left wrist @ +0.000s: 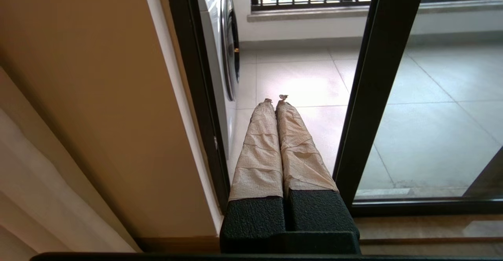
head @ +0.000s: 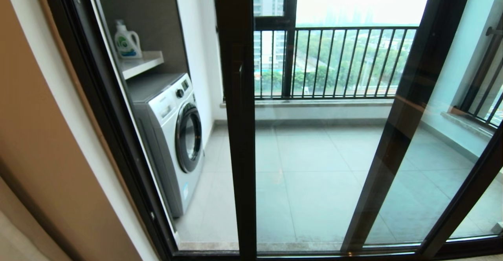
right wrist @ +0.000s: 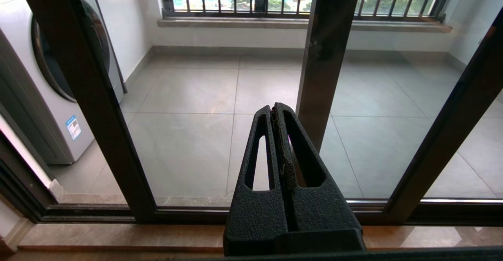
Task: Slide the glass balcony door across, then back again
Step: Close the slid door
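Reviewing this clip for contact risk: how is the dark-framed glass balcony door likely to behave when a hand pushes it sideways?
The tall dark-framed glass balcony door probably feels heavy and stiff: it is a floor-to-ceiling pane in a metal frame. It should slide rather than tip, since it sits in a floor track. The smooth dark upright may be slippery, and the glass looks fragile, so pushing the frame seems safer.

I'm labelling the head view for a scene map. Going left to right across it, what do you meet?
Tan wall → detergent bottle on a shelf → washing machine → glass balcony door upright → balcony railing → second dark upright.
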